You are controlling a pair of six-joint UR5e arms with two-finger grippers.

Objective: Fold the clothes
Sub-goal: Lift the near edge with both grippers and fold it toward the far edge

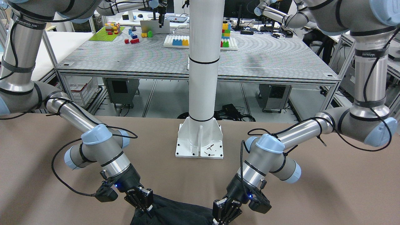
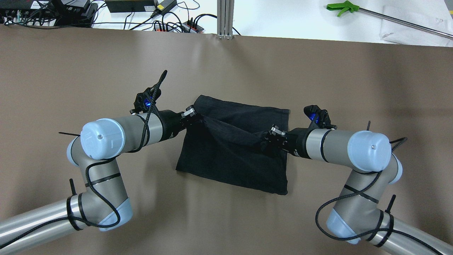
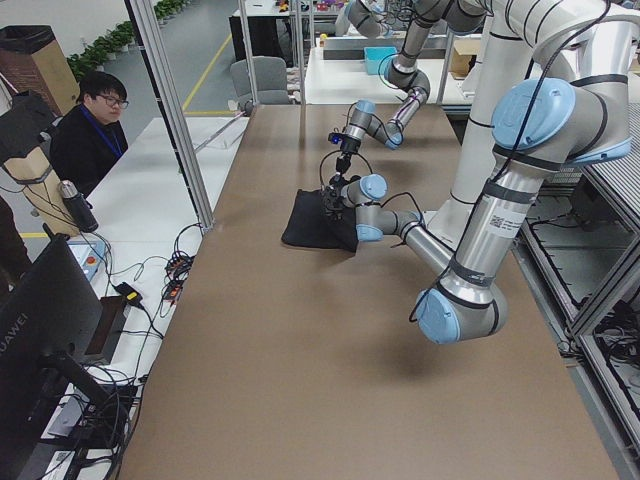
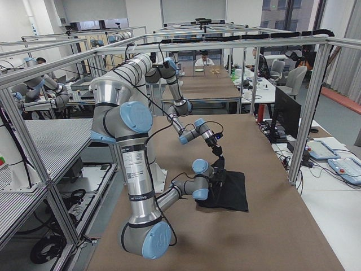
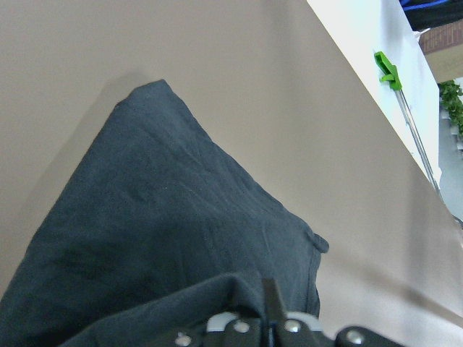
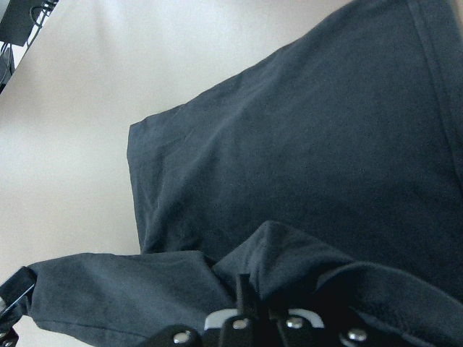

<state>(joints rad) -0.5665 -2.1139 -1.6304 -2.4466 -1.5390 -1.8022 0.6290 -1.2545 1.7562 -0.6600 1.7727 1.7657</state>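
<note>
Clenched on a black garment [image 2: 233,163], left claw [image 2: 194,116] and right claw [image 2: 266,137] hold its raised fold above the brown table [image 2: 88,63].

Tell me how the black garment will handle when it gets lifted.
Probably floppy: the black garment sags in a band between the left gripper and right gripper pinching it. Likely light, since small pinches raise the fold. It should not roll; the rest lies flat on the table.
</note>
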